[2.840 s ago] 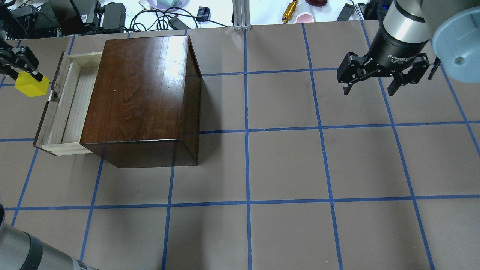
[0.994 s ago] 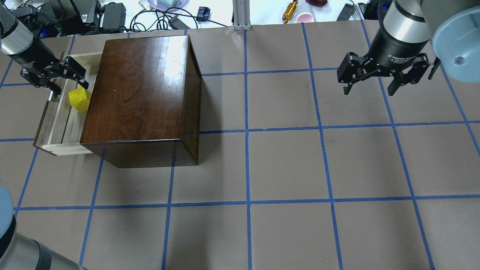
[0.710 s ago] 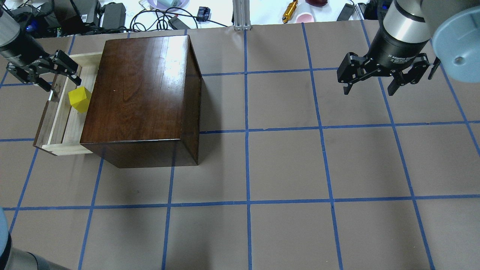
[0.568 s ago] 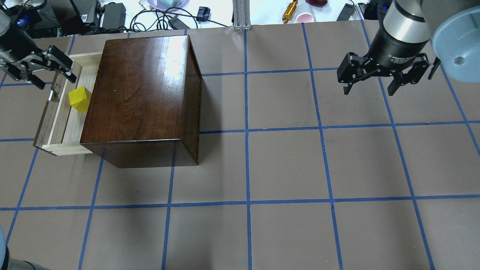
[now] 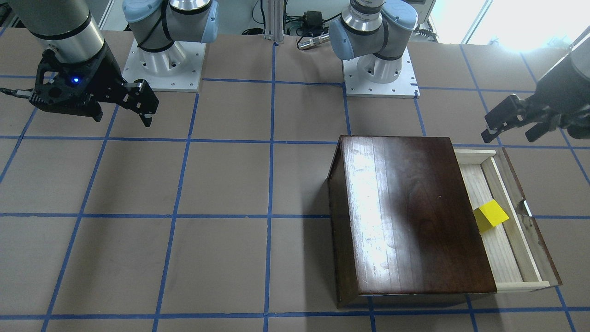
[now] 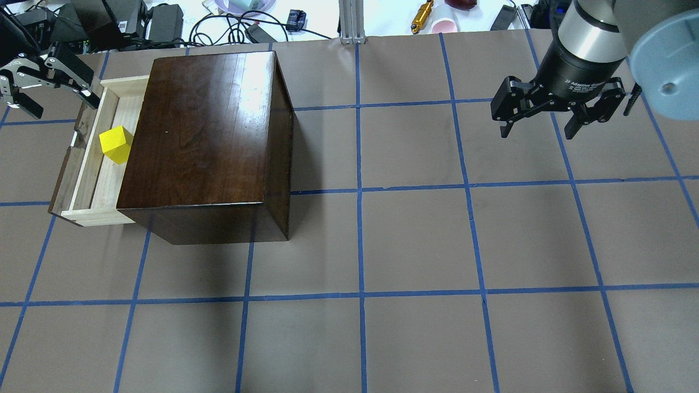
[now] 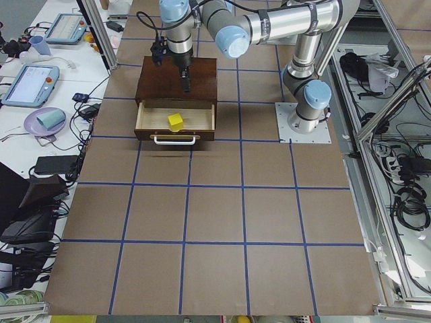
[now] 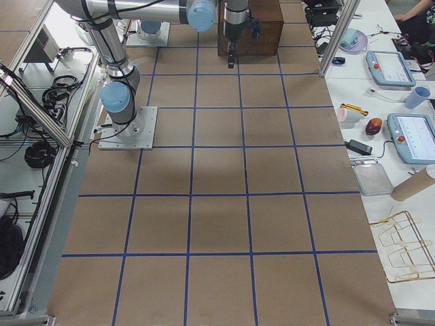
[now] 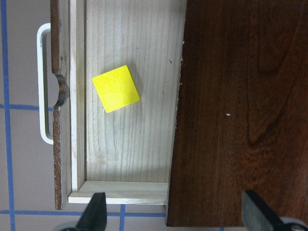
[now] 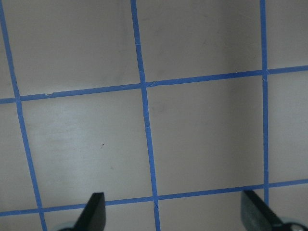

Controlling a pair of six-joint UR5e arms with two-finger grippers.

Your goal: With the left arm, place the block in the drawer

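Now: the yellow block (image 6: 116, 144) lies on the pale floor of the open drawer (image 6: 104, 183). It is in the upper half of the tray in the overhead view and turned askew to the drawer walls. The left wrist view shows a gap between it and the wooden box (image 6: 207, 142). Nothing grips it.

The left gripper (image 6: 63, 103) hangs at the upper left of the overhead frame, jaws spread wide and empty, over the drawer's far corner. The block sits down and to the right of it, apart. The right gripper (image 6: 538, 131) is at the upper right, likewise spread and empty, well apart from the box.

Judgement: placement looks done. You need only take the left arm clear, and a path up and away should not cross the block. The block is near-cubic, so there is no long axis to mind.
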